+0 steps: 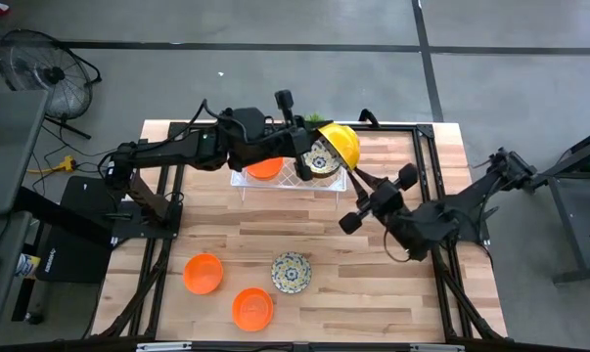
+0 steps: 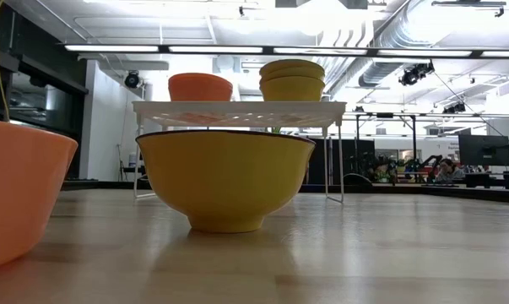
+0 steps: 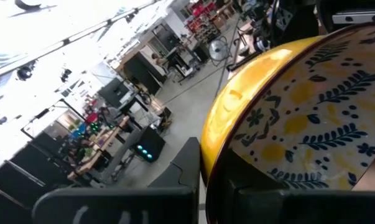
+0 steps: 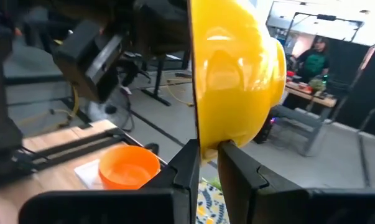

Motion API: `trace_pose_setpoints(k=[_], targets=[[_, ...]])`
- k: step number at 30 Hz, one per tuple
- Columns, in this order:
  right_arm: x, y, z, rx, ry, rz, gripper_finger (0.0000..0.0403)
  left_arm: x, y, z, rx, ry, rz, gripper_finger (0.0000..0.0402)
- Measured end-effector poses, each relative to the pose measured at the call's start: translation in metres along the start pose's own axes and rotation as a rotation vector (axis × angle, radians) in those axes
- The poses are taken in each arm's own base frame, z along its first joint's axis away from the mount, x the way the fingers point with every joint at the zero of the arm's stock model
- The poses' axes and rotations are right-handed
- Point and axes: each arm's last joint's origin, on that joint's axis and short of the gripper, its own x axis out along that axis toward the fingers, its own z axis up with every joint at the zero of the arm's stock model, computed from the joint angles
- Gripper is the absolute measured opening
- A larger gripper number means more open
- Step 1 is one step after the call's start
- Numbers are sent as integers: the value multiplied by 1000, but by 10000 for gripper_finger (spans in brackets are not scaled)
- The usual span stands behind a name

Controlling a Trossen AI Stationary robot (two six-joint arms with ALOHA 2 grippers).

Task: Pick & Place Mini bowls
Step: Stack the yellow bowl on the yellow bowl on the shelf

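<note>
While the left gripper (image 1: 309,147) clamps one rim of a tilted yellow-backed floral bowl (image 1: 340,143) above the white tray (image 1: 238,178), the right gripper (image 1: 353,176) straddles its opposite rim; an orange bowl (image 1: 264,168) sits just below-left.

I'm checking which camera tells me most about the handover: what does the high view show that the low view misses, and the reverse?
Only the high view shows both arms meeting over the white tray, the left gripper shut and the right gripper still slightly open on the rim of a tilted yellow-backed floral bowl, plus two orange bowls near the front. Only the low view shows the room behind. Both show an orange bowl on the tray and the front floral bowl.
</note>
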Motion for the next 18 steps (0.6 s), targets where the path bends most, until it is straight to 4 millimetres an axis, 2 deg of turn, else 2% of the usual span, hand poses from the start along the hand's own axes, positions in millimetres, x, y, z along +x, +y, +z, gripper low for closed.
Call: trace_pose_setpoints(k=[6, 9, 18], targets=[[0, -11, 8, 59, -12, 37, 49, 1, 1, 2, 25, -26, 19, 6], [2, -14, 9, 62, -6, 5, 50, 13, -8, -2, 39, -15, 12, 6], [4, -28, 16, 69, -5, -18, 50, 24, -16, -6, 48, -13, 15, 6]])
